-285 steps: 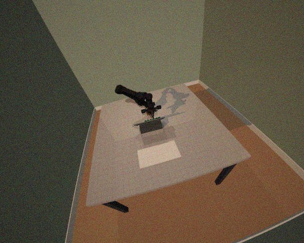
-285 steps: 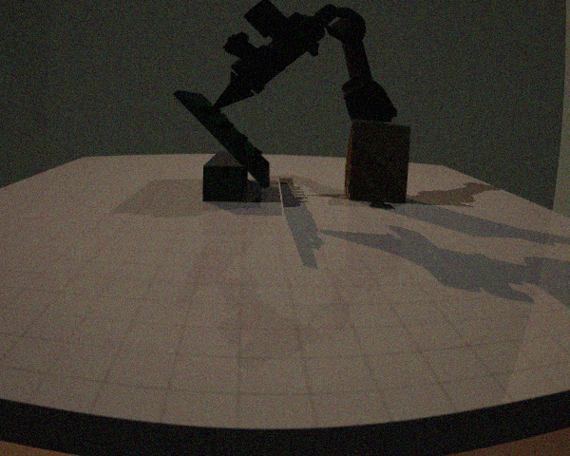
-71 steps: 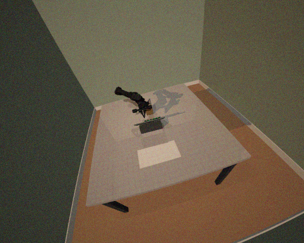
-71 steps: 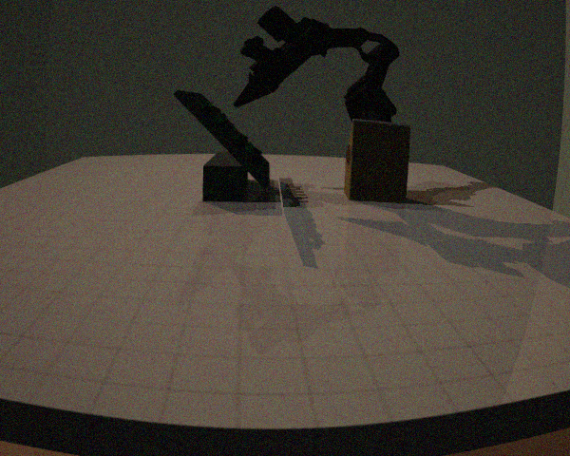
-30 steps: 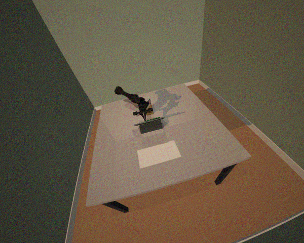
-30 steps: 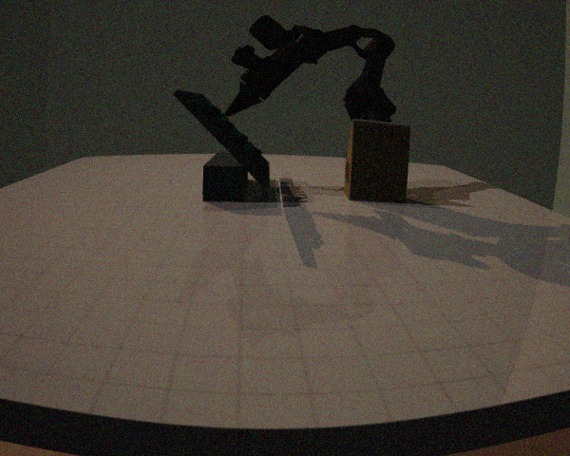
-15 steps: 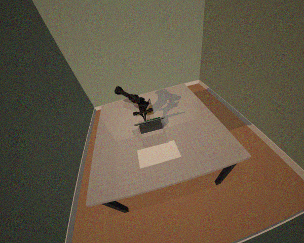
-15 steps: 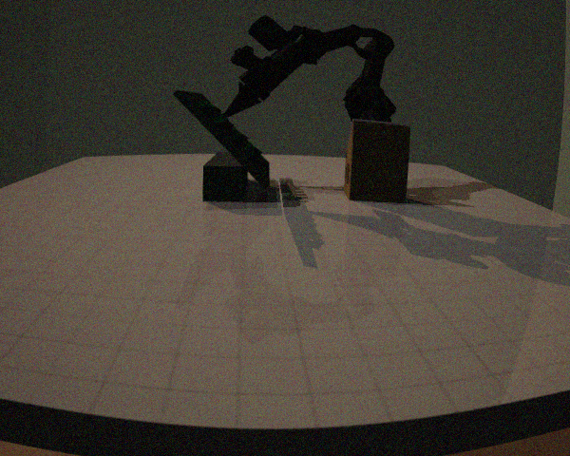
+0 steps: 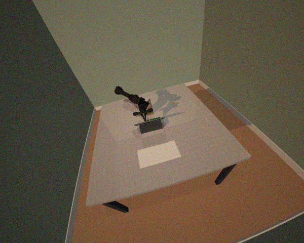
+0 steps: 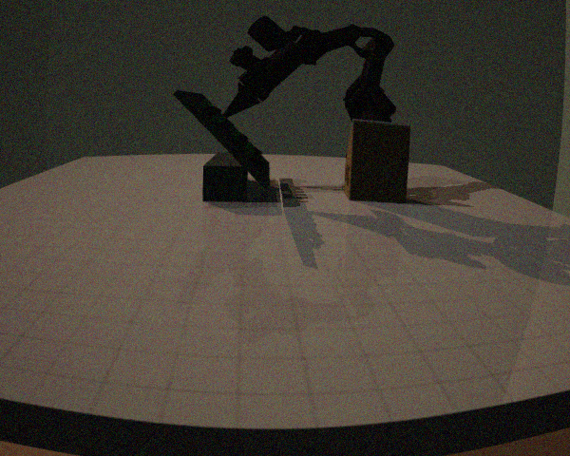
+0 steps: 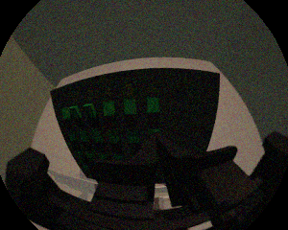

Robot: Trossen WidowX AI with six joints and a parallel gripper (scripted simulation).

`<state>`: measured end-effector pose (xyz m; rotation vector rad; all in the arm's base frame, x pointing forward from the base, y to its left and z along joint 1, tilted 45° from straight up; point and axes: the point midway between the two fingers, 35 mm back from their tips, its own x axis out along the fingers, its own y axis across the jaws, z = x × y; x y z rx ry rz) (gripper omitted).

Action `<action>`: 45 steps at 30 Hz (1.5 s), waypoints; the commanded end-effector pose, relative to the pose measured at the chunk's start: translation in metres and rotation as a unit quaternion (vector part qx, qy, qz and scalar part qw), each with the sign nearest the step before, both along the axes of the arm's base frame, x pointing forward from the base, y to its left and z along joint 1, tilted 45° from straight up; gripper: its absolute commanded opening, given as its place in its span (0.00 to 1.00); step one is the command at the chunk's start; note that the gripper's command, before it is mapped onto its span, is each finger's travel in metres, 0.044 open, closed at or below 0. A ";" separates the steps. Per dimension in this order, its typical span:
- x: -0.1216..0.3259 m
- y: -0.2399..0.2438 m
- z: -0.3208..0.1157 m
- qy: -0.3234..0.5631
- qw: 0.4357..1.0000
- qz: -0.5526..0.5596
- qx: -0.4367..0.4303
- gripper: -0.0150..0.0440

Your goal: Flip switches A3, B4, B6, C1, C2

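The tilted dark panel (image 9: 161, 118) (image 10: 192, 102) (image 11: 192, 105) carries rows of green switches. In the wrist view, the farthest row shows several green patches, including one switch (image 11: 153, 104) toward the right and another switch (image 11: 108, 108) left of it. The nearer rows are dim, and the printed letters and numbers cannot be read. Which switch ends are raised is too dark to tell. My gripper (image 9: 145, 120) (image 10: 223, 115) (image 11: 155, 136) is shut and empty. Its tip is at the panel face, in the upper half, just below a faint green patch of the second row; contact with a switch cannot be made out. The gripper hides the panel's lower right.
The panel leans on a dark block (image 9: 150, 127) (image 10: 224, 183). The arm stands on a wooden box (image 10: 379, 161) on the near side of the panel. A pale rectangle (image 9: 158, 154) lies on the table (image 9: 199, 146) (image 10: 275, 343) beyond the panel.
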<state>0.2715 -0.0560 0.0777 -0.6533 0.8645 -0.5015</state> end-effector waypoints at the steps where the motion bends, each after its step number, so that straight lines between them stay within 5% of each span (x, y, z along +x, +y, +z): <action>1: 0.000 0.000 -0.001 0.002 1.000 0.002 0.001 0.25; 25: -0.037 0.041 0.030 -0.005 1.000 0.011 0.000 0.25; 40: -0.050 0.121 -0.078 -0.004 1.000 0.011 0.005 0.25; 45: -0.052 0.123 -0.084 -0.006 1.000 0.011 0.003 0.25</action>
